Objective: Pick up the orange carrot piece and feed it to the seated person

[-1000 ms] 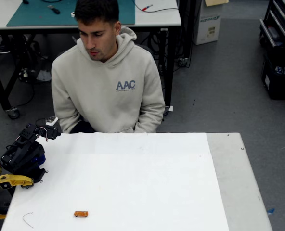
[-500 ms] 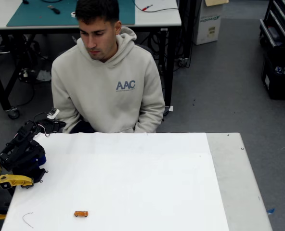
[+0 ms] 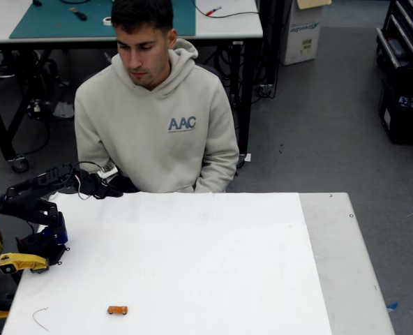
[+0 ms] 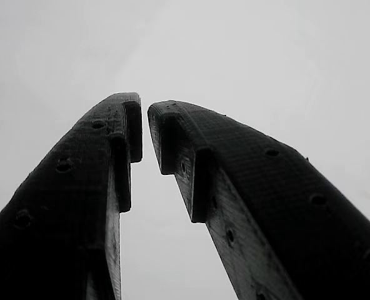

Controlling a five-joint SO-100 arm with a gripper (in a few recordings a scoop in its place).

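Observation:
The orange carrot piece (image 3: pixel 117 310) lies on the white table sheet (image 3: pixel 206 265) near the front left, with nothing touching it. The seated person (image 3: pixel 155 112), in a beige hoodie marked "AAC", sits behind the table's far edge and looks down. My black arm stands at the left edge and reaches right, so my gripper (image 3: pixel 109 187) hangs over the far left corner in front of the person's chest, far from the carrot. In the wrist view the two dark fingers (image 4: pixel 97 162) nearly meet at the gripper (image 4: pixel 145 111) tips, with nothing between them, above plain white sheet.
A yellow clamp-like object (image 3: pixel 21 262) sits by the arm's base at the left edge. A thin bent wire (image 3: pixel 39 317) lies at the front left corner. Bare grey tabletop (image 3: pixel 346 265) borders the sheet on the right. Workbenches stand behind the person.
The arm has unfolded from its crouched pose. The gripper has swung up and to the right along the far edge. The carrot has not moved.

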